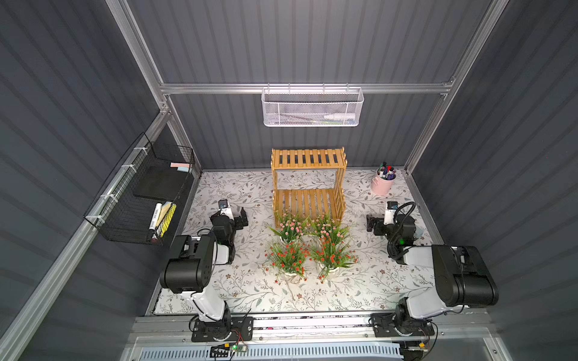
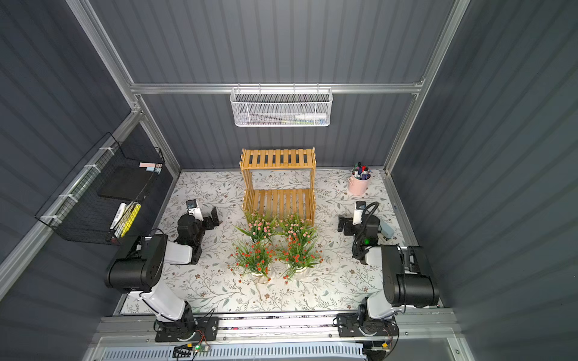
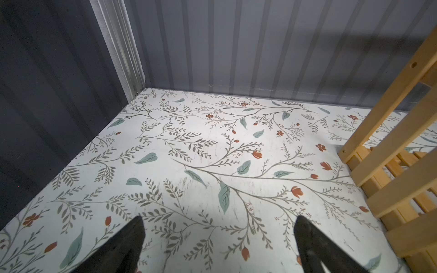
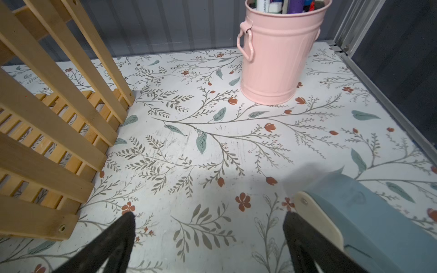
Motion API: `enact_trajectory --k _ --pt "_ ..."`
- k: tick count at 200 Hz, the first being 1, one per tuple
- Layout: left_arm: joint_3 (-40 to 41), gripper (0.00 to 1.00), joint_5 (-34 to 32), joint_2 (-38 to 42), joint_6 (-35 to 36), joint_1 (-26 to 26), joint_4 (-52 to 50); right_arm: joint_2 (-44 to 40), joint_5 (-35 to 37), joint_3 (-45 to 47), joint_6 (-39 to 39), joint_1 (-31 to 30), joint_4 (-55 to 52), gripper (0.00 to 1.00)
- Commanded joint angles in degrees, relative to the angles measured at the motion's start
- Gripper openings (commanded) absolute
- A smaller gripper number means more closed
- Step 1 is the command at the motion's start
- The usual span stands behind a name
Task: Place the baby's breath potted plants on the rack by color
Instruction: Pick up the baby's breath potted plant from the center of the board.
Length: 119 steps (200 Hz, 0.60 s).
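Gripping any of the potted plants (image 1: 289,258), which crowd together on the table (image 1: 250,290) just before the bare rack (image 1: 305,201), risks the left tool (image 3: 219,219) or right tool (image 4: 210,215), both open and empty, snagging interlaced leaves and toppling neighbours

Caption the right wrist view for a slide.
Open right gripper above the floral table, near the rack, pink pen cup and a blue-grey object.

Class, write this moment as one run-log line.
plants: four on table, fronting rack | rack: no plants | left tool: open, empty | right tool: open, empty
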<state>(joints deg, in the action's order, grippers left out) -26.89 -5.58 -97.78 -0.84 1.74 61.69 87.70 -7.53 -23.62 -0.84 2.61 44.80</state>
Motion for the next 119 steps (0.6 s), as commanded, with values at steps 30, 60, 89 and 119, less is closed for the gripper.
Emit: enact_trajectory --k 30,60,89,119 --pt "-1.0 0.99 -1.0 0.1 -0.8 0.2 0.5 -0.7 0.1 -0.7 0.9 -0.3 0.1 0.99" --pt "-1.0 1.00 -1.0 0.1 -0.8 0.2 0.6 -0.7 0.1 -0.7 1.0 -0.3 0.1 0.99" --pt "-1.1 0.99 -0.9 0.1 -0.8 0.2 0.7 -0.6 0.1 -0.7 0.9 -0.3 0.0 0.99" --pt "-1.1 0.99 0.2 0.0 -0.6 0.2 0.8 -0.7 0.4 -0.9 0.9 -0.3 -0.2 0.99"
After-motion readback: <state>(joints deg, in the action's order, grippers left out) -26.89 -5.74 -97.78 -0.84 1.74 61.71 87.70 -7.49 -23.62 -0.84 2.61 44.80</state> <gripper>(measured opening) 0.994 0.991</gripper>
